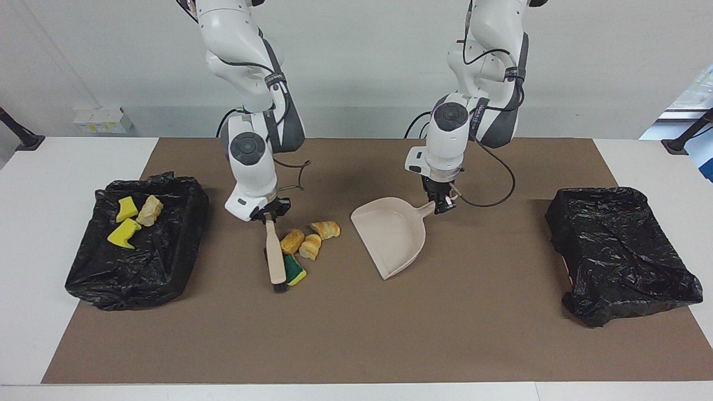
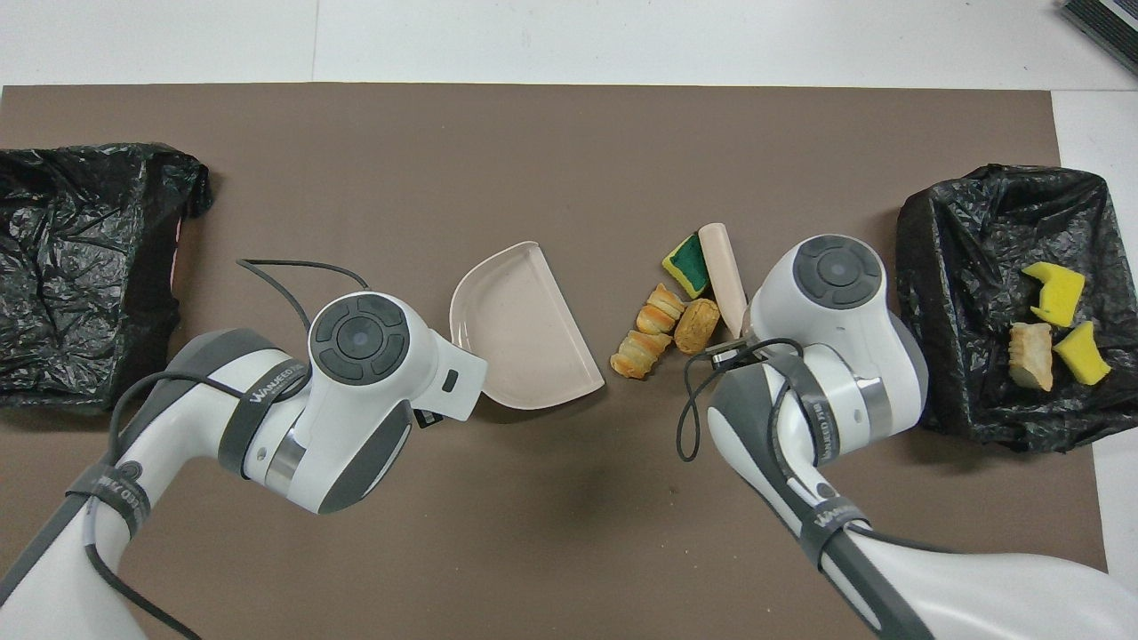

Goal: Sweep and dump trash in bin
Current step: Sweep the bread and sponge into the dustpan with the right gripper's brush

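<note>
Trash point(image 1: 303, 248) beside the dustpan point(image 1: 392, 236) looks light, soft; right gripper point(image 1: 269, 214) clamps brush point(image 1: 275, 259), left gripper point(image 1: 440, 206) clamps the dustpan's handle.

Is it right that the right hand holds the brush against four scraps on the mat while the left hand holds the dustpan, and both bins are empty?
Not quite. The bin at the right arm's end already holds three scraps, as the overhead view shows; only the other bin is empty. The rest stands: right hand on the brush, left hand on the dustpan.
</note>
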